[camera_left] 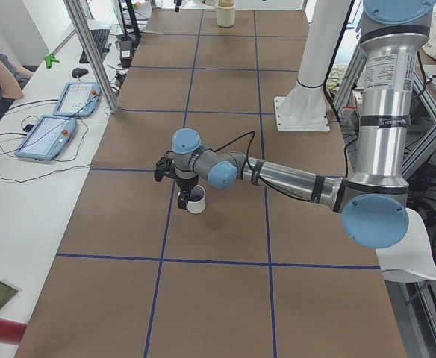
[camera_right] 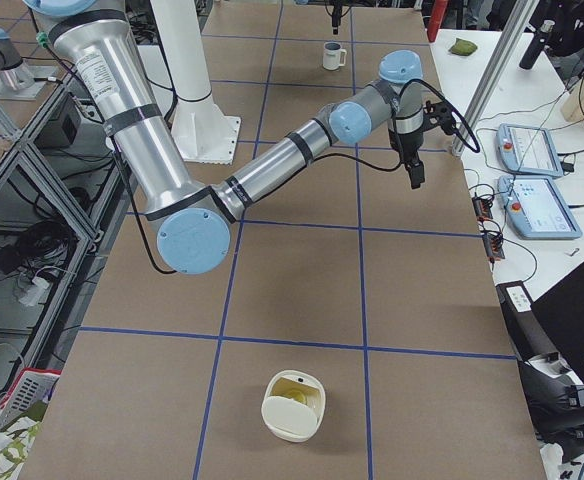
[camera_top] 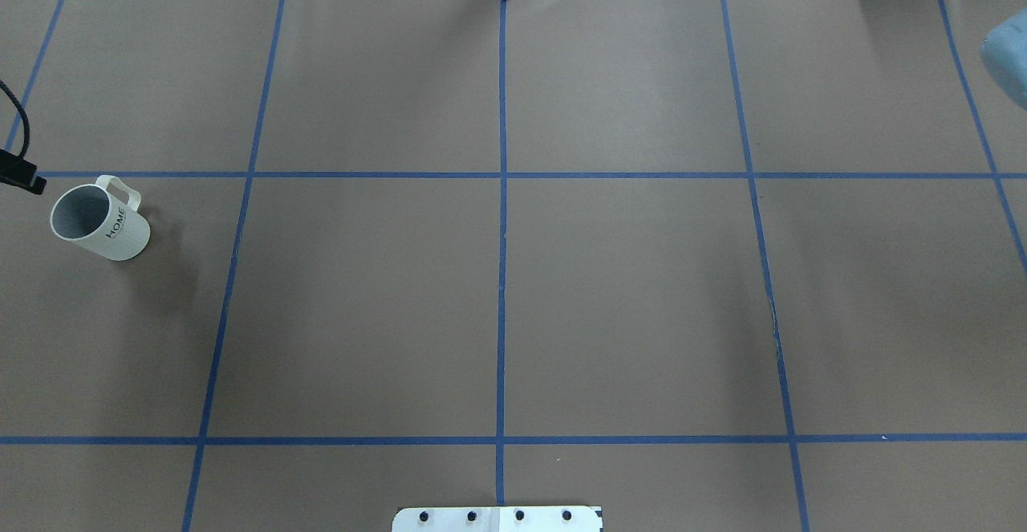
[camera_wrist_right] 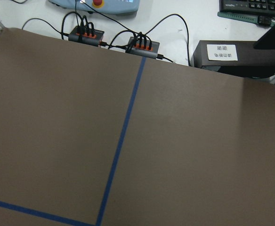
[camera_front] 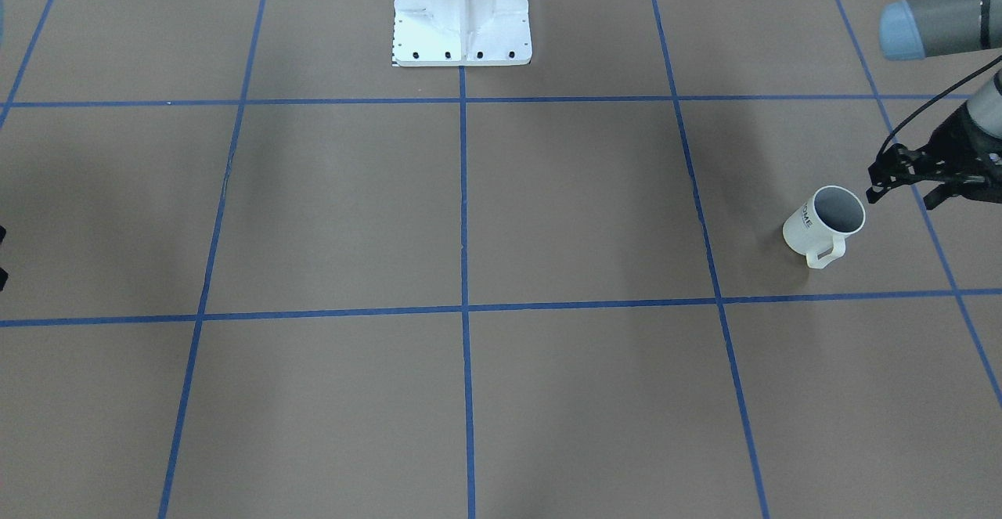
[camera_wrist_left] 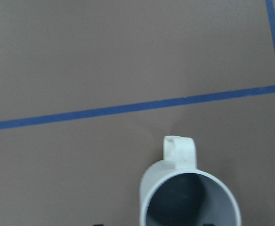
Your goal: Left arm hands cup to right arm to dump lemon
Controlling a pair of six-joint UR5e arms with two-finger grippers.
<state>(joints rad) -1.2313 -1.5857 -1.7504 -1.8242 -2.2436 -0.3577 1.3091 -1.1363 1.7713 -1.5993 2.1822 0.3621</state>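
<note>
The white "HOME" cup [camera_front: 814,231] stands upright on the brown table at my left end, handle toward the operators' side; it also shows from overhead [camera_top: 112,231] and in the left wrist view [camera_wrist_left: 189,197]. Its inside looks dark grey and I cannot make out the lemon. My left gripper [camera_front: 902,196] hovers close beside the cup's rim, fingers spread and empty; from the side it [camera_left: 182,195] hangs just over the cup [camera_left: 196,201]. My right gripper [camera_right: 413,172] points down over the table's far edge near the tablets; it is open.
The white robot base [camera_front: 462,14] stands at mid-table. A cream-white container [camera_right: 293,405] with a yellowish inside sits at the table's right end. Tablets [camera_right: 527,150], cables and power strips [camera_wrist_right: 114,40] lie along the operators' side. Blue tape lines grid the table.
</note>
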